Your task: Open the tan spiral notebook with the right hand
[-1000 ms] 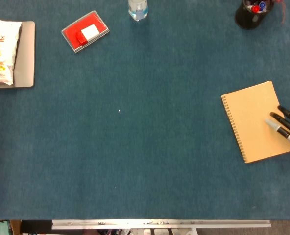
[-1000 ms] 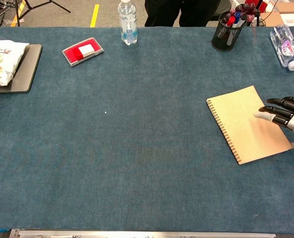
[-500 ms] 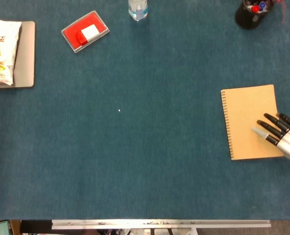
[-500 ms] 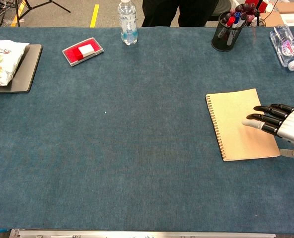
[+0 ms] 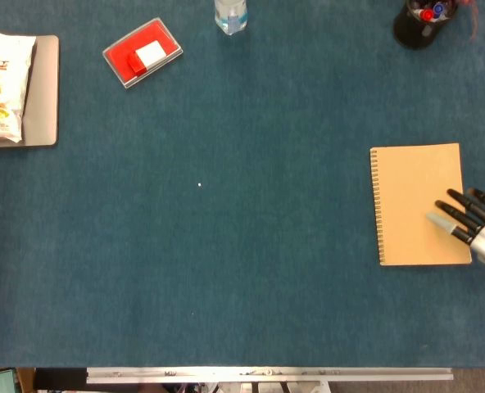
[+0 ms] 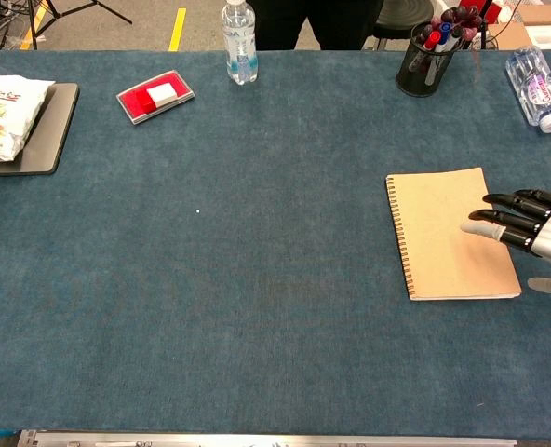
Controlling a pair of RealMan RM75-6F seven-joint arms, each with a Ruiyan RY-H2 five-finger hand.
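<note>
- Lying closed under the right hand point(image 5: 476, 223), the tan spiral notebook point(image 5: 417, 204) has its long axis running away from the robot
- Spiral binding point(image 5: 375, 206) sits across the cover from the fingers point(image 6: 501, 223), which rest spread by the free edge, holding nothing

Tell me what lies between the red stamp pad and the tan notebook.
Only bare blue table cloth lies between the red stamp pad and the tan notebook; the chest view shows the whole stretch.

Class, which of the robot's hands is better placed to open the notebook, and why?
The right hand: its fingers lie over the closed notebook near its free edge. The left hand is not in view.
</note>
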